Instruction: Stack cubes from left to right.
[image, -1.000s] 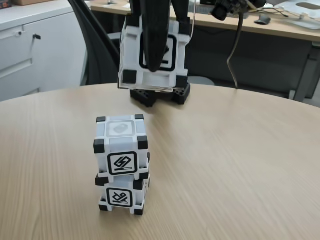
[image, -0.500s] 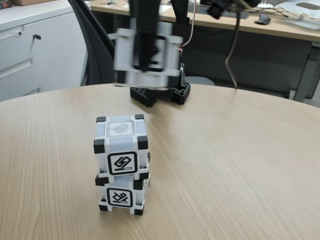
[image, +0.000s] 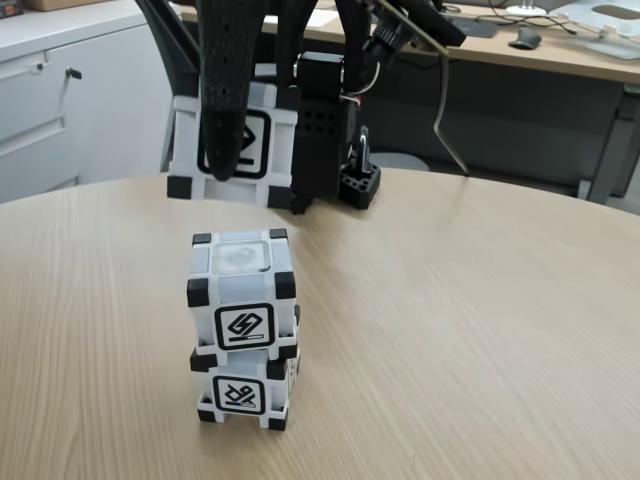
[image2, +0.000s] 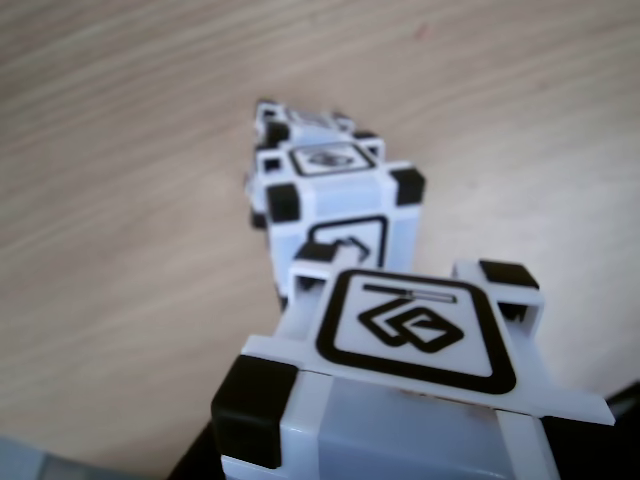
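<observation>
Shifted leftward and slightly lower since a second ago: held cube, now in the upper left of centre of the fixed view, hanging above the stack and clear of it, tilted a little. Nearest the fixed camera, low and left of centre: bottom cube on the desk, glyph face forward. Directly on top, touching and turned slightly: middle cube, pale square on its upper face. Above and farther back: black fingers pinching the held cube, one long finger lying down across the front glyph face, the other hidden behind. Behind that, near the desk's far edge: black arm base with wires. Beyond, in the upper right: another wooden worktop; at the upper left, white cabinet.

In the other view, looking down: held cube large in the lower middle of the frame, glyph face up; past it toward the upper middle, middle cube, with the bottom one mostly hidden beneath.
</observation>
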